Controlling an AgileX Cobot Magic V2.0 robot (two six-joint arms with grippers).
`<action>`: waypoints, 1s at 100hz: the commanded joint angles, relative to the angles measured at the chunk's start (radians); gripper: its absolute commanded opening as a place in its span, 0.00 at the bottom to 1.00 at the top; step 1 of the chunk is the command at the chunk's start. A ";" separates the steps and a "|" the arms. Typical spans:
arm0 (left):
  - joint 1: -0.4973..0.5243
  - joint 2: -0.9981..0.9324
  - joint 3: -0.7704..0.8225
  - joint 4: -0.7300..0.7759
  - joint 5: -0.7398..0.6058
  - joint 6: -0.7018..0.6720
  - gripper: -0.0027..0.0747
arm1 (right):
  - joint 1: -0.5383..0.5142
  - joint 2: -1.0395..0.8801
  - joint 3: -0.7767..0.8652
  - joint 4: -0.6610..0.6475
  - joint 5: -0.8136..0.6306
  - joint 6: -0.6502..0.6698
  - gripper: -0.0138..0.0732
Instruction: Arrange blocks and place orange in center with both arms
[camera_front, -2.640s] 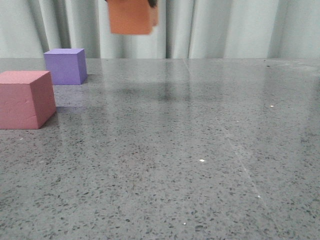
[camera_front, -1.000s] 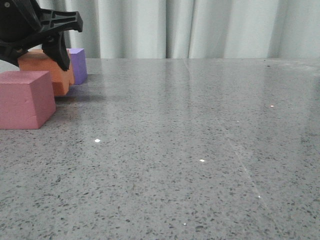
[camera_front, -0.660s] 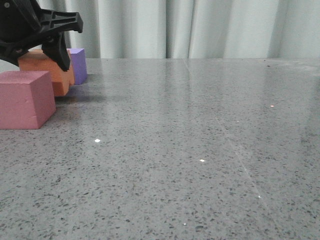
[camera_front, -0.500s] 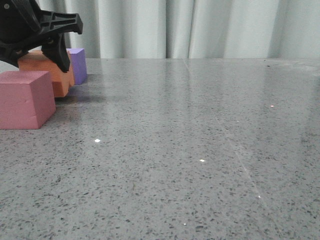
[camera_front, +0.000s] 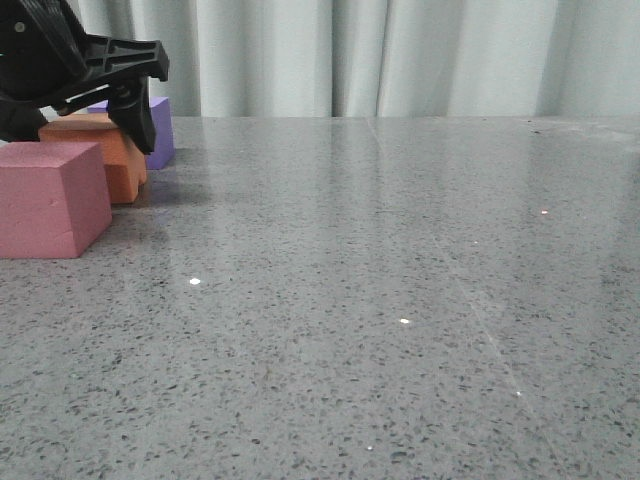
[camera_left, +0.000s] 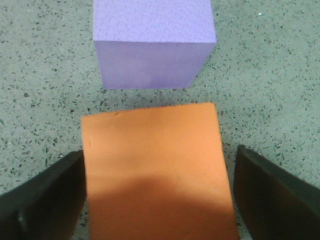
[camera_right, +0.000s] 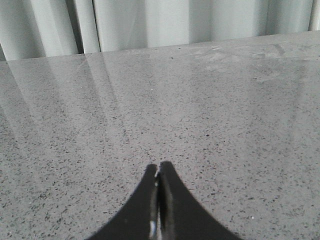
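Observation:
The orange cube (camera_front: 122, 165) rests flat on the table at the far left, between the pinkish-red cube (camera_front: 50, 200) in front and the purple cube (camera_front: 160, 135) behind. My left gripper (camera_front: 80, 112) is open just above and around it. In the left wrist view the orange cube (camera_left: 155, 170) lies between the spread fingers (camera_left: 45, 195), with a strip of table showing beside the right one, and the purple cube (camera_left: 152, 45) is just beyond. My right gripper (camera_right: 159, 167) is shut and empty over bare table.
The grey speckled table (camera_front: 400, 300) stretches to the right of the cubes. A pale curtain (camera_front: 400, 50) hangs behind its far edge. The pinkish-red cube sits at the left edge of the front view.
The left gripper brought the orange cube down from mid-air to between the other two cubes. In the last half second its fingers rose slightly and the cube settled flat.

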 joint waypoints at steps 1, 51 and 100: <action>0.002 -0.036 -0.024 -0.002 -0.047 0.000 0.80 | -0.006 -0.024 -0.014 0.002 -0.080 -0.006 0.02; 0.002 -0.093 -0.028 -0.006 -0.048 0.025 0.80 | -0.006 -0.024 -0.014 0.002 -0.080 -0.006 0.02; 0.002 -0.405 -0.023 0.045 0.062 0.078 0.78 | -0.006 -0.024 -0.014 0.002 -0.080 -0.006 0.02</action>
